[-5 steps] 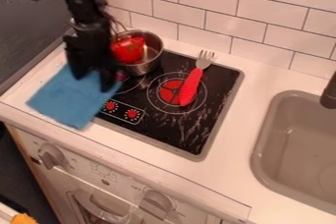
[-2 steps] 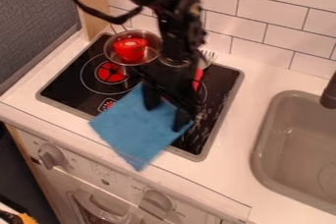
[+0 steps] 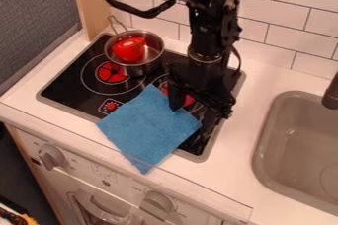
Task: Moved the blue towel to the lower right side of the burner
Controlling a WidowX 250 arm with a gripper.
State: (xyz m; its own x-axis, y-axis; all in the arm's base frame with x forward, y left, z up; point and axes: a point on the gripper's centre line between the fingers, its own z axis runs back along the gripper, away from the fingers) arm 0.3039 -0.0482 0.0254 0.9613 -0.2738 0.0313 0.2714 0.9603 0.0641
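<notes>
Two spread fingers are ending the black gripper [image 3: 201, 108], so you are working with a wide tool; the left fingertip is overlapping the far right edge of the blue towel [image 3: 148, 128], though you cannot tell whether it is touching. The towel is lying across the near part of the black cooktop [image 3: 69, 80], between the left burner [image 3: 112, 72] and the cooktop's near right corner, and its near corner is reaching the counter's front edge. It is hiding part of the outlined control area, leaving you one red dial [image 3: 110, 106] at the left. The gripper is covering most of the right burner; a red patch [image 3: 188, 100] is showing beside it, and you cannot tell whether it is burner marking or something lying there. The far edge of the view is cutting off the arm. At far left, the metal saucepan [image 3: 155, 57] is holding a red object [image 3: 129, 49], whose lower part is sitting out of your sight. The right edge is cropping the sink [image 3: 264, 142] and the dark faucet [image 3: 331, 96]. An orange item [image 3: 27, 220] at the near left is staying unidentifiable. Markings around the oven knobs [image 3: 53, 157] are looking too small for you to read.
</notes>
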